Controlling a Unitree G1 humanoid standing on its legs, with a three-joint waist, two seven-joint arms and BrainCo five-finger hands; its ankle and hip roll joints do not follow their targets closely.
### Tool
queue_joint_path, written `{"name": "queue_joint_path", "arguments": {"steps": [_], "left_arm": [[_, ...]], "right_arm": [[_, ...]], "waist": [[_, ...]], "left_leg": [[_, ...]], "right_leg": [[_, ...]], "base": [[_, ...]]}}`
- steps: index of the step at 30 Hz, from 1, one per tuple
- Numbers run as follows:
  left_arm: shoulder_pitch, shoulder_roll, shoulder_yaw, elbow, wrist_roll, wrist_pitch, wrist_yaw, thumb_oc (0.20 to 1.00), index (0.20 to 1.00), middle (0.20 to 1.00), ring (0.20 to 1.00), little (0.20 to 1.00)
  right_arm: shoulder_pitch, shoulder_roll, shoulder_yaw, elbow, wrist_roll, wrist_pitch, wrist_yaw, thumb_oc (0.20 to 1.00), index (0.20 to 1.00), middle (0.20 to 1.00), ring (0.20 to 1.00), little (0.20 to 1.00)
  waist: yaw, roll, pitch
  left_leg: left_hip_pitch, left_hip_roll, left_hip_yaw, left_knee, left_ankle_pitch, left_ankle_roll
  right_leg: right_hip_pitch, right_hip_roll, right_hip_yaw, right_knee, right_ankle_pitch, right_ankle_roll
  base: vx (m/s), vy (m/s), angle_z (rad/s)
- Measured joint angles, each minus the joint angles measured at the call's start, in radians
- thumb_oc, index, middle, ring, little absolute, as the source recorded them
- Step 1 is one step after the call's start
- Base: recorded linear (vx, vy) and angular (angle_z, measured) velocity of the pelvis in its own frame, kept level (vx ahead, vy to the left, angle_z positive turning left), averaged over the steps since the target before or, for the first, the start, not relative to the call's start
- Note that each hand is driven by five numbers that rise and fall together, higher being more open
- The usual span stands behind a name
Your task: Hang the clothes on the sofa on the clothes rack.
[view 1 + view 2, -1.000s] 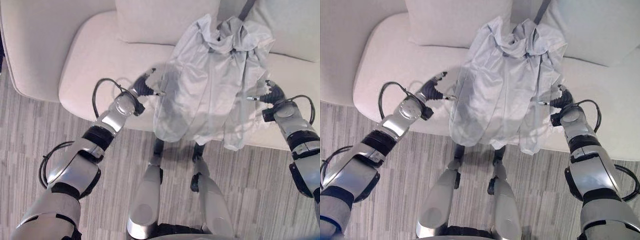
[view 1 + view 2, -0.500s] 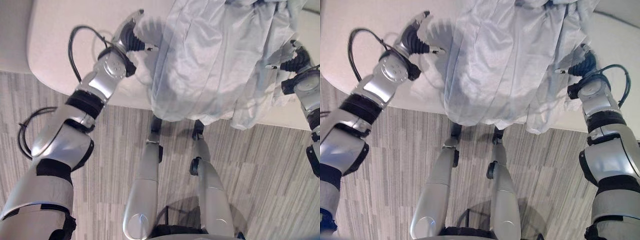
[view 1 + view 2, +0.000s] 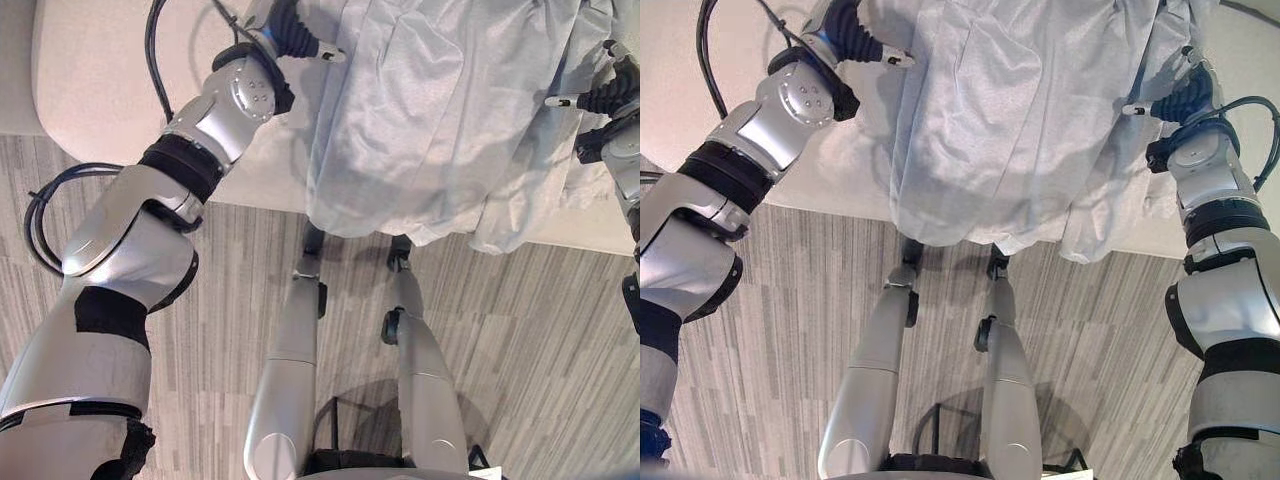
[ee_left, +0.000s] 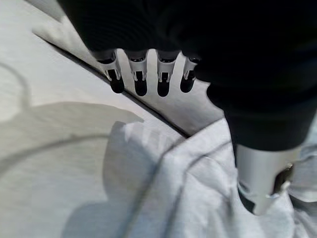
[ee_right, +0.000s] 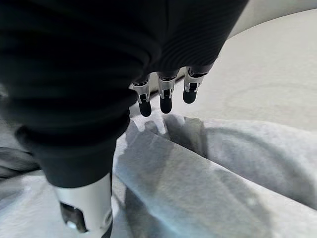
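Both hands, left hand (image 3: 290,30) and right hand (image 3: 1185,98), flank the pale garment (image 3: 450,120) on the sofa (image 3: 90,70), fingers extended and holding nothing; both should curl firmly onto cloth before lifting.

Silver-grey arms are showing black joint bands; each hand (image 3: 290,30) (image 3: 1188,98) is wearing a dark ribbed cover.
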Motion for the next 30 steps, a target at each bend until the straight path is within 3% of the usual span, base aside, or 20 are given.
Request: {"name": "queue_joint_path", "arguments": {"steps": [3, 19, 21, 30], "left_arm": [[-0.011, -0.017, -0.028, 0.031, -0.002, 0.000, 0.006, 1.000, 1.000, 1.000, 1.000, 1.000], [-0.029, -0.096, -0.030, 0.039, -0.002, -0.001, 0.042, 1.000, 1.000, 1.000, 1.000, 1.000], [0.024, -0.164, 0.076, 0.044, -0.003, 0.001, 0.063, 1.000, 1.000, 1.000, 1.000, 1.000], [-0.005, -0.237, 0.001, 0.139, -0.003, -0.002, 0.090, 1.000, 1.000, 1.000, 1.000, 1.000]], "right_arm": [[0.000, 0.005, 0.012, 0.028, 0.007, 0.000, 0.000, 1.000, 1.000, 1.000, 1.000, 1.000], [0.029, 0.017, 0.009, 0.062, 0.026, -0.018, -0.041, 1.000, 1.000, 1.000, 1.000, 1.000], [0.061, 0.021, -0.016, 0.064, 0.027, -0.020, -0.047, 1.000, 1.000, 1.000, 1.000, 1.000], [0.068, 0.040, -0.023, 0.033, 0.027, -0.013, -0.076, 1.000, 1.000, 1.000, 1.000, 1.000]], "waist": [[-0.005, 0.000, 0.000], [-0.013, 0.004, -0.002], [-0.007, 0.009, -0.007], [-0.009, 0.018, -0.024]], "left_leg": [[-0.011, 0.002, -0.004, -0.002, 0.002, -0.002], [-0.036, 0.002, -0.035, -0.041, 0.023, -0.017], [-0.024, 0.003, -0.042, -0.052, 0.023, -0.018], [-0.015, 0.008, -0.051, -0.091, 0.049, -0.033]], "right_leg": [[-0.009, 0.001, -0.006, 0.000, 0.008, 0.011], [-0.038, 0.002, -0.040, 0.002, -0.001, 0.000], [-0.028, 0.002, -0.047, 0.009, -0.010, -0.003], [-0.043, 0.005, -0.065, 0.025, -0.019, -0.013]], "base": [[0.02, -0.037, 0.03], [0.03, -0.058, 0.05], [0.01, -0.040, 0.06], [0.01, -0.048, 0.03]]}}
